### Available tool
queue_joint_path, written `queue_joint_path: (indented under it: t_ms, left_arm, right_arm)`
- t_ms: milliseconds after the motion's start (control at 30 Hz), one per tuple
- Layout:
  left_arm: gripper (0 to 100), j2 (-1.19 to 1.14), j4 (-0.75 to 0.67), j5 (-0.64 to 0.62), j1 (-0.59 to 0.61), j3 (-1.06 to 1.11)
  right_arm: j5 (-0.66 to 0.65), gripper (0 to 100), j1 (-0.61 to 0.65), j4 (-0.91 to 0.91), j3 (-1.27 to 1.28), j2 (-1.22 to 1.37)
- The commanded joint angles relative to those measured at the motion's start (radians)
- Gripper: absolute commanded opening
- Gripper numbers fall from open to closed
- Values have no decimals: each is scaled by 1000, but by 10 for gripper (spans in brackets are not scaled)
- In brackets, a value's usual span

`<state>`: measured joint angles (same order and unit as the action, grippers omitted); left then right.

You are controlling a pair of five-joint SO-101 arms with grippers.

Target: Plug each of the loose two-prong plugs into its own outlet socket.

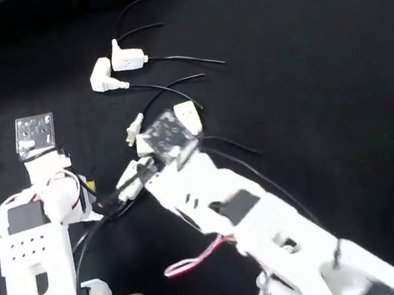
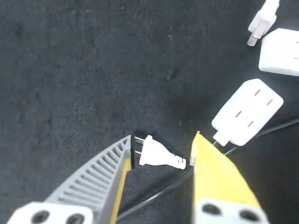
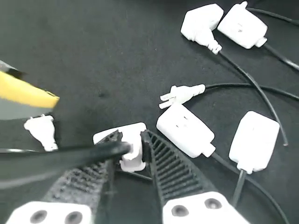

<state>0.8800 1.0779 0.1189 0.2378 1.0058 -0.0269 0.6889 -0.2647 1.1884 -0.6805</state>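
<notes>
Right end effector pinched a white plug, while left end effector stood spread around a plug on the worktop.

No legible text, label, number or sign showing anywhere.
</notes>
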Motion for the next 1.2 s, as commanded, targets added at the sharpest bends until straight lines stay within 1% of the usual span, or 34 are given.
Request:
queue_joint_path:
  t_ms: [0,100,200,433,567,667,900,1167]
  left_arm:
    - [205,49,-43,-6,67,10]
    - [205,43,-94,-15,127,38]
    - [207,51,-115,-49,153,59]
    - [209,52,-115,-51,156,62]
    - [209,52,-115,-51,156,64]
    - [209,52,-115,-51,156,64]
    - [209,52,-115,-51,156,64]
    - [209,52,-115,-49,156,64]
  right_arm:
    - [-21,12,14,61,-168,228]
    - [-26,12,12,63,-245,343]
    - [-28,12,12,63,-302,426]
    - [-28,12,12,66,-374,545]
    - [-28,12,12,123,-372,593]
    - [-28,12,11,127,-372,622]
    - [-28,12,-11,123,-317,611]
    - [-25,12,-8,120,-229,469]
